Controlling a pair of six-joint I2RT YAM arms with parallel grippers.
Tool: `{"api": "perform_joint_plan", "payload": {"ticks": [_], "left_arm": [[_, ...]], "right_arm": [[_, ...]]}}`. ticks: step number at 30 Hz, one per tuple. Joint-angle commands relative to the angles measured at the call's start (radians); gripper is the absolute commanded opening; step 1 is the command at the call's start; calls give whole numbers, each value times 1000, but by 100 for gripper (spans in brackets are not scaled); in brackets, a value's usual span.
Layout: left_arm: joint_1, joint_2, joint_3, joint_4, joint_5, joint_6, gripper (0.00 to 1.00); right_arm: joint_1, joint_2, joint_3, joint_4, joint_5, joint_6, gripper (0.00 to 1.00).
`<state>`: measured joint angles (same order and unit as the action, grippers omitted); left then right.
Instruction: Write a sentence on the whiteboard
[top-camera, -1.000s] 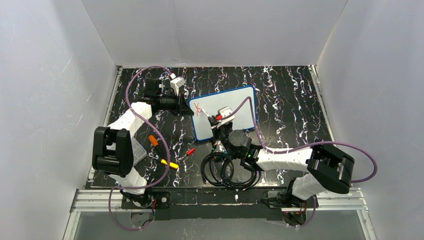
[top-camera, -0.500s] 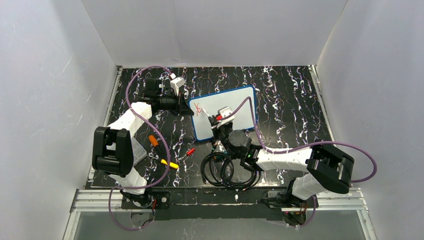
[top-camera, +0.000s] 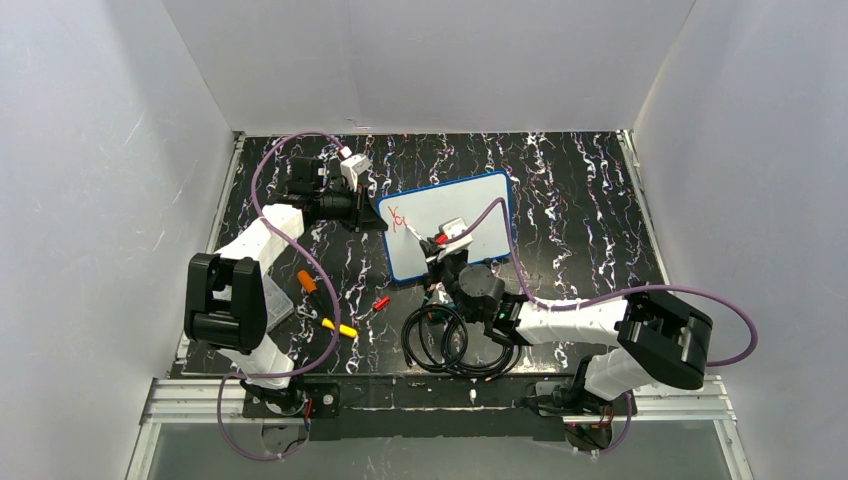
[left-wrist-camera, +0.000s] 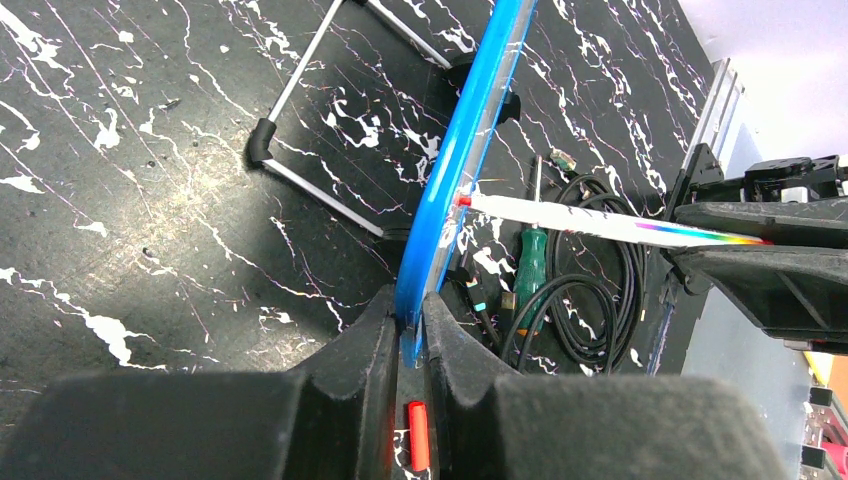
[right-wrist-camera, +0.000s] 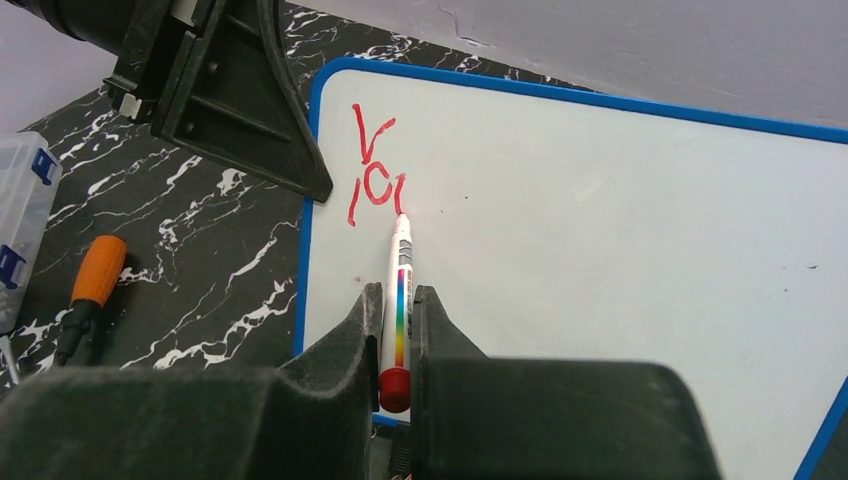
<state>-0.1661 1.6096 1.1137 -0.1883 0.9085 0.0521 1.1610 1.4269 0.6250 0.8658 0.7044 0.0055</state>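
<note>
At the far left of the counter (top-camera: 580, 200), the overhead view showed one clear plastic box (top-camera: 275, 300), one orange-handled screwdriver (top-camera: 307, 281), one yellow-tipped item (top-camera: 340, 327) and one small red piece (top-camera: 380, 303). The right wrist view caught only the box and the orange handle. The left tool (left-wrist-camera: 410, 310) was clamped together on the blue frame at the left edge of the whiteboard (top-camera: 470, 205). Its own camera looked along that edge, so the board appeared as a thin blue line, with a wire stand (left-wrist-camera: 310, 120) behind it that no other view showed. The board stood tilted near the middle of the counter. The sentence (right-wrist-camera: 372, 165) so far was a few red strokes in two short rows at the upper left corner, reading roughly "You". They were most legible from the right wrist. The one marker (right-wrist-camera: 401, 270) had its tip touching the last stroke, and the right tool (right-wrist-camera: 398, 300) was closed tight on its barrel. Near the arm bases lay one coiled black cable (top-camera: 445, 345). The left wrist view alone showed a green-handled screwdriver (left-wrist-camera: 530, 270) beside it. Right of the letters, bare white surface ran to the blue frame, and beyond that, dark counter reached the right wall.
</note>
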Motion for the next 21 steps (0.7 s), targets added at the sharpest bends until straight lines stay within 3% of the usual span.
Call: {"api": "perform_joint_plan", "payload": {"ticks": [1, 21], "left_arm": [[-3, -58, 14, -28, 12, 16, 0], [-3, -58, 16, -31, 13, 16, 0]], "right_arm": [[2, -25, 10, 29, 65, -2, 1], [-1, 24, 57, 108, 71, -86, 1]]}}
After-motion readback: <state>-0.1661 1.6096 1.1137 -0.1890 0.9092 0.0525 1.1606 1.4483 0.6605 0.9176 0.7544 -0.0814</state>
